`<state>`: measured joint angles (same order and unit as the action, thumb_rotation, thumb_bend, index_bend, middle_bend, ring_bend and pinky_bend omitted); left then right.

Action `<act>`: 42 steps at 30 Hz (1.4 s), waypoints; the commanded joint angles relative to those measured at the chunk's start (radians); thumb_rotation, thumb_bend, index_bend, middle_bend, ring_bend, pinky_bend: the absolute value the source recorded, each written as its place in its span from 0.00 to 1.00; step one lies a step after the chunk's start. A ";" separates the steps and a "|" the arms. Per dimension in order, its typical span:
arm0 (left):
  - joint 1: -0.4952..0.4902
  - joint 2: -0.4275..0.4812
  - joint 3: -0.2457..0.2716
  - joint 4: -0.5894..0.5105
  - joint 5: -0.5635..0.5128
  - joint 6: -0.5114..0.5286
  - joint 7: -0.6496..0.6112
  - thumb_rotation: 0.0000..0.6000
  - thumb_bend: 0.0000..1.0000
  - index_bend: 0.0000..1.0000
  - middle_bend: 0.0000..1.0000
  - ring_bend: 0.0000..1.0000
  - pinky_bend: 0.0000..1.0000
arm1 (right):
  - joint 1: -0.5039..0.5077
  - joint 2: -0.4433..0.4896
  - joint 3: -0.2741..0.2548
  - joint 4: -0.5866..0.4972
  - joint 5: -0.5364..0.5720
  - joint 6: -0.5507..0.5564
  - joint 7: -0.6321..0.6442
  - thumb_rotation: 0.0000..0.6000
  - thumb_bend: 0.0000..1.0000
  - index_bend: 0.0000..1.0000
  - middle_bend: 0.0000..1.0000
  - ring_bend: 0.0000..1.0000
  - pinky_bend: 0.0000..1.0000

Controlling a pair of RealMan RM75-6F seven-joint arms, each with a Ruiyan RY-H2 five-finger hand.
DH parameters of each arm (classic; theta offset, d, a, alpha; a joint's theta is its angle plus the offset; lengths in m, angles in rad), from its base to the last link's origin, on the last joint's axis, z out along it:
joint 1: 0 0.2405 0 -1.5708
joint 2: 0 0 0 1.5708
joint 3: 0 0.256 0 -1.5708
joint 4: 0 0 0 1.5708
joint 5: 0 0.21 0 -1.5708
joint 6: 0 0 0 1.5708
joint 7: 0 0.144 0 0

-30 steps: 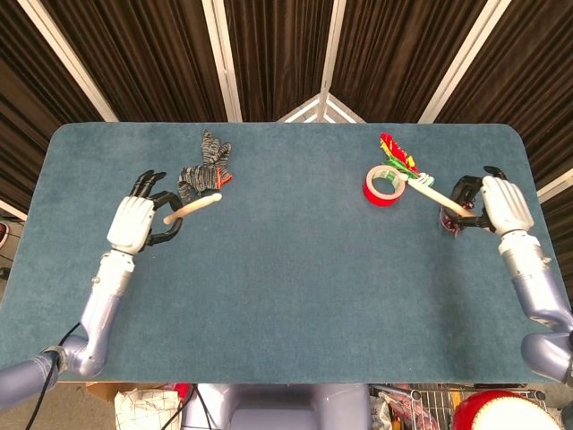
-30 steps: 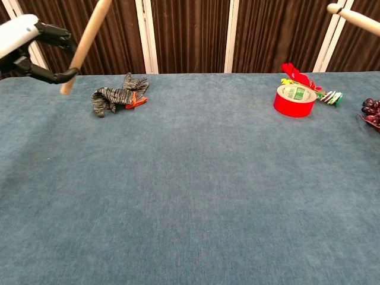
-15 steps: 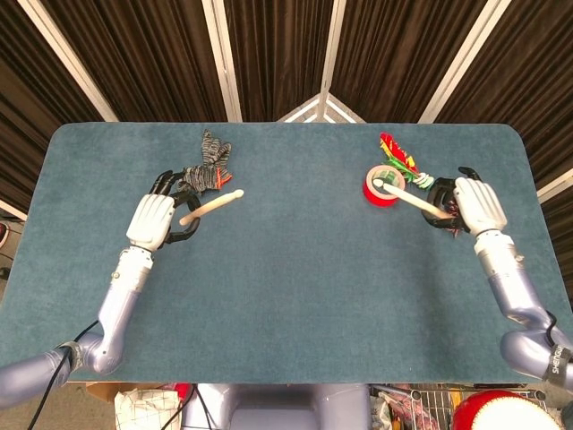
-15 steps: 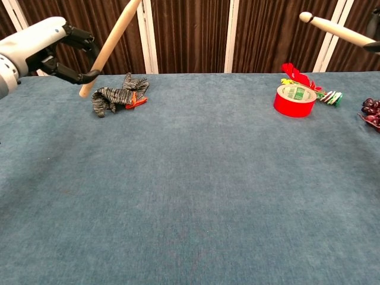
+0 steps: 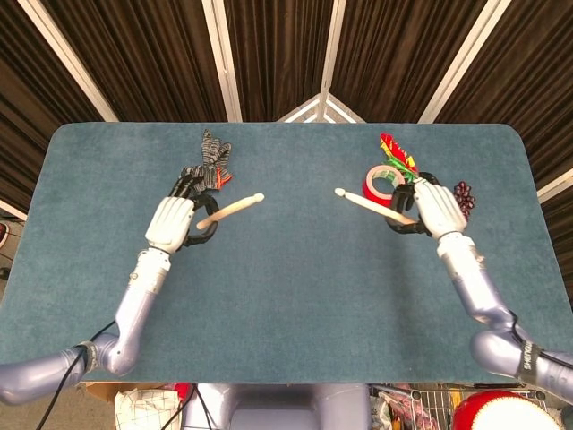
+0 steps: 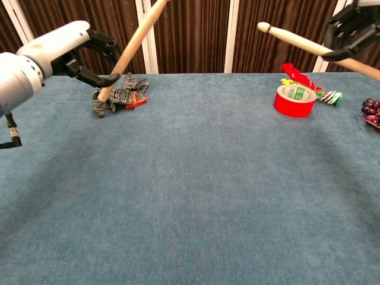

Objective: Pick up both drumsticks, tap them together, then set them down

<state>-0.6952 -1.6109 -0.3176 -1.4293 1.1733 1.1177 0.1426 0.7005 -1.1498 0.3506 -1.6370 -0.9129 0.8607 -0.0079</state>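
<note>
Drumsticks: both are lifted clear of the table and held in the air, tips facing each other across an open gap over the middle of the table. The left drumstick point(image 5: 229, 210) is gripped near its butt by the left hand point(image 5: 170, 224), fingers curled closed around the shaft; in the chest view it slants steeply upward. The right drumstick point(image 5: 374, 206) is gripped by the right hand point(image 5: 428, 208), fingers likewise wrapped closed around the shaft, its tip pointing toward 9 o'clock.

Step in hand, as judged: bringing the sticks together for the tap.
- Close the gap evenly from both sides, so that the sticks meet over the table centre.
- Make contact with the shafts crossed just behind the tips; tip-to-tip contact is easy to miss.
- The two sticks appear to sit at different angles; level them before contact.
- Keep the grips firm, as a hard tap could twist a stick in the fingers.
- Keep the sticks high enough to pass over the roll of tape.

Surface, near to far: a blue felt-like tabletop point(image 5: 286, 305). At 11 o'clock from centre lies a grey knitted glove point(image 5: 208, 161), just beyond the left hand. At 1 o'clock stands a red roll of tape point(image 5: 379, 182), with a coloured feather shuttlecock just behind it. A bunch of dark grapes point(image 5: 463, 197) lies at 3 o'clock near the right edge.

Room: dark brown curtains point(image 5: 161, 54) with white vertical posts behind the table.
</note>
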 commanded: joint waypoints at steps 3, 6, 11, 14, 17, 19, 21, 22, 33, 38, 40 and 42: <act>-0.011 -0.027 0.004 0.009 0.001 0.004 0.006 1.00 0.54 0.60 0.57 0.11 0.06 | 0.052 -0.032 0.009 -0.012 0.085 0.006 -0.075 1.00 0.36 0.70 0.60 0.52 0.10; -0.020 -0.048 0.014 0.023 0.010 0.004 0.017 1.00 0.54 0.60 0.57 0.11 0.06 | 0.073 -0.041 0.020 -0.011 0.140 0.006 -0.091 1.00 0.37 0.70 0.61 0.53 0.09; -0.037 -0.099 0.008 0.066 0.013 0.012 0.010 1.00 0.54 0.60 0.57 0.11 0.06 | 0.091 -0.033 0.026 -0.037 0.174 0.019 -0.118 1.00 0.39 0.70 0.61 0.53 0.09; -0.051 -0.139 0.007 0.103 0.012 0.010 0.005 1.00 0.54 0.60 0.57 0.11 0.06 | 0.100 -0.022 0.033 -0.065 0.187 0.032 -0.133 1.00 0.39 0.70 0.61 0.53 0.10; -0.064 -0.174 0.003 0.135 0.019 0.018 0.000 1.00 0.54 0.60 0.57 0.11 0.06 | 0.110 -0.014 0.038 -0.089 0.196 0.042 -0.148 1.00 0.39 0.71 0.61 0.53 0.10; -0.073 -0.196 -0.006 0.149 0.018 0.021 -0.010 1.00 0.54 0.60 0.57 0.11 0.06 | 0.117 -0.010 0.039 -0.107 0.200 0.049 -0.159 1.00 0.39 0.71 0.61 0.53 0.09; -0.081 -0.213 -0.012 0.164 0.019 0.024 -0.011 1.00 0.54 0.60 0.57 0.11 0.06 | 0.123 -0.006 0.039 -0.123 0.205 0.055 -0.170 1.00 0.39 0.72 0.61 0.53 0.09; -0.087 -0.223 -0.015 0.171 0.018 0.021 -0.011 1.00 0.54 0.60 0.57 0.11 0.06 | 0.127 -0.006 0.040 -0.133 0.210 0.061 -0.176 1.00 0.39 0.72 0.61 0.53 0.09; -0.122 -0.275 -0.045 0.191 0.018 0.030 -0.016 1.00 0.54 0.60 0.57 0.11 0.06 | 0.157 -0.028 0.026 -0.160 0.242 0.088 -0.215 1.00 0.39 0.72 0.61 0.53 0.10; -0.132 -0.287 -0.054 0.190 0.011 0.029 -0.007 1.00 0.54 0.60 0.57 0.11 0.06 | 0.169 -0.040 0.021 -0.164 0.255 0.096 -0.228 1.00 0.39 0.72 0.61 0.53 0.09; -0.136 -0.289 -0.055 0.189 0.011 0.028 0.000 1.00 0.54 0.60 0.57 0.11 0.06 | 0.174 -0.045 0.023 -0.168 0.258 0.098 -0.229 1.00 0.39 0.72 0.61 0.53 0.09; -0.141 -0.294 -0.058 0.188 0.008 0.029 0.011 1.00 0.54 0.60 0.57 0.11 0.06 | 0.180 -0.050 0.025 -0.176 0.262 0.100 -0.231 1.00 0.39 0.72 0.61 0.53 0.09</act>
<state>-0.8340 -1.9031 -0.3743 -1.2403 1.1829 1.1463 0.1505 0.8782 -1.1979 0.3744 -1.8100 -0.6530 0.9596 -0.2377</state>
